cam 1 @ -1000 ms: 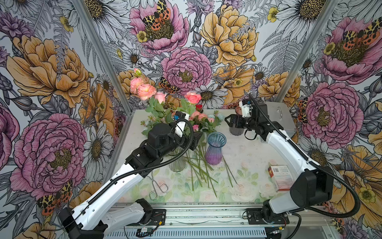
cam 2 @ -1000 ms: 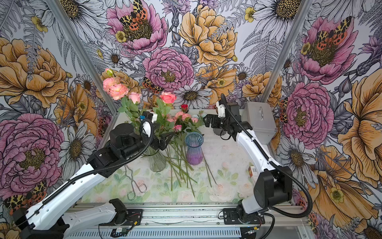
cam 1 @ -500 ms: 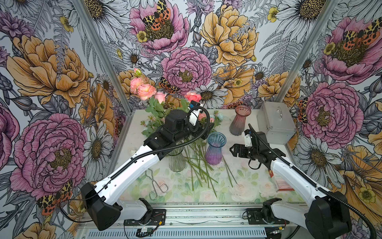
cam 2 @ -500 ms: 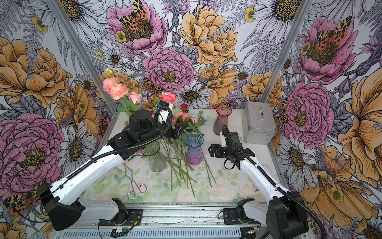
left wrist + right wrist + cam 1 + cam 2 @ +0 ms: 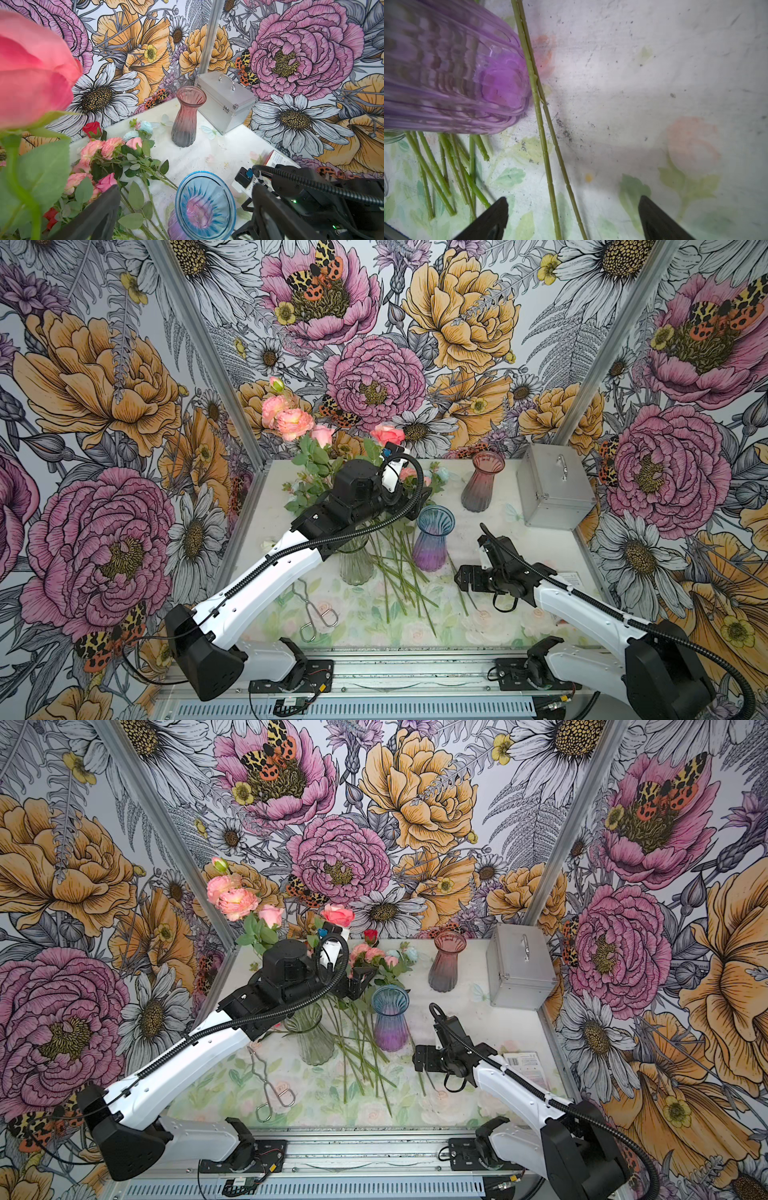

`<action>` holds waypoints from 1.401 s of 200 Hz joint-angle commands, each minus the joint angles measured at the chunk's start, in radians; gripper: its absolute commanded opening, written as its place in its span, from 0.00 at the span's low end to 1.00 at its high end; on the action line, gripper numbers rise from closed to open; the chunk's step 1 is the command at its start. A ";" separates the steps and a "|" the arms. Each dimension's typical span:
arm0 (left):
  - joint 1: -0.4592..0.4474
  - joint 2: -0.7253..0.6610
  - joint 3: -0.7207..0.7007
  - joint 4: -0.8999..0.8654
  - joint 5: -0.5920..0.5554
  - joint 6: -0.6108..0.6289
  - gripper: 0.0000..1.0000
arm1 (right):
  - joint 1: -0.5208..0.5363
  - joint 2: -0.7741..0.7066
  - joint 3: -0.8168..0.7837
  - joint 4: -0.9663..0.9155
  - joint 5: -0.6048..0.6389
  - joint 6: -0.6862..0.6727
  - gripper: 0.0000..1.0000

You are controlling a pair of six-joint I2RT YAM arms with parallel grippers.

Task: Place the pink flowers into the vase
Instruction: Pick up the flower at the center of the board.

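Swung forward from the back of the table (image 5: 478, 994), the right gripper (image 5: 572, 201) hangs with fingers spread over two green stems (image 5: 542, 133) beside the blue-purple vase (image 5: 432, 543). The left gripper (image 5: 187, 186), fingers wide and empty, hovers above loose pink flowers (image 5: 108, 145) lying on the table; others stand in the clear vase (image 5: 355, 564).

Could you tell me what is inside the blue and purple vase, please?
Nothing: the left wrist view looks down the blue and purple vase to its bare pinkish bottom. Nothing covers its opening.
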 commanded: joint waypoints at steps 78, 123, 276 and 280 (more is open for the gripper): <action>0.006 -0.035 0.023 0.016 0.029 -0.014 0.98 | 0.076 0.155 0.067 0.075 0.201 0.059 0.99; 0.013 -0.038 0.013 0.017 0.038 -0.015 0.98 | 0.082 0.184 0.085 0.077 0.226 0.073 0.99; 0.030 -0.053 -0.004 0.016 0.054 -0.022 0.98 | -0.162 0.280 0.161 0.103 0.250 0.101 0.99; 0.032 -0.053 -0.004 0.016 0.055 -0.022 0.98 | -0.175 0.281 0.165 0.103 0.246 0.097 0.99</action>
